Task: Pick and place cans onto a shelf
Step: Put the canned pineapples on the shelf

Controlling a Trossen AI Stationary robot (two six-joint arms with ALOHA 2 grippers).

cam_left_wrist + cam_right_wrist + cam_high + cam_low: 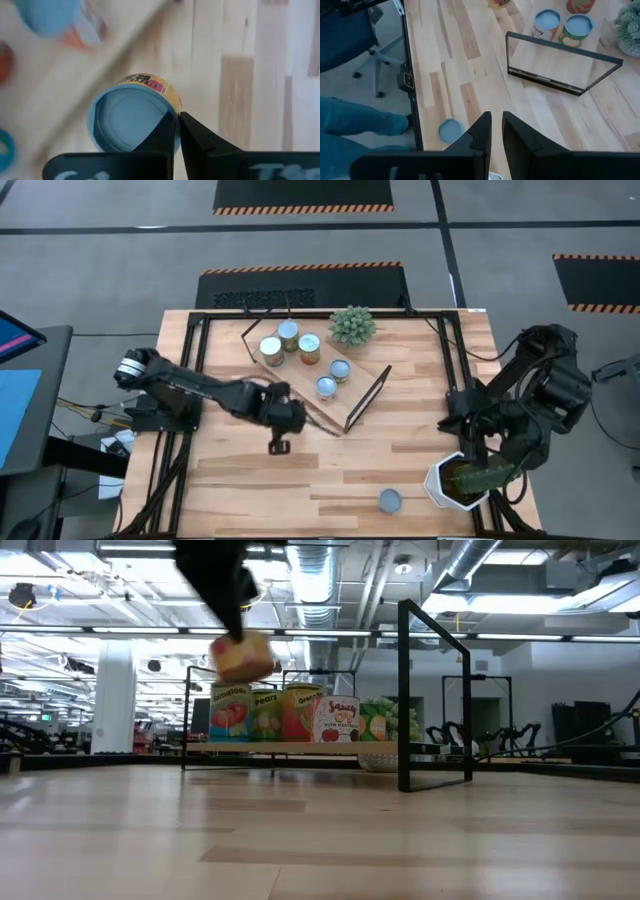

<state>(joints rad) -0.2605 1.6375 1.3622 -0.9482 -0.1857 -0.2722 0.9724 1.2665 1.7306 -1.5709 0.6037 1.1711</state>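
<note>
Five cans (300, 350) stand on the shelf (361, 385); the left hand (279, 442) seems clamped on a sixth, one waits on the counter (330, 470).

Left arm reaching in from the table's left side toward the middle, wrist angling down, left gripper (279, 442) pinching its fingers (192, 135) together, right arm folding back at the table's right edge, right gripper (496, 125) hovering with fingers slightly apart.

Yellow-labelled can (242, 657) held aloft by dark left gripper (238, 632), labelled cans (285, 712) lined on shelf (300, 748) behind
</note>
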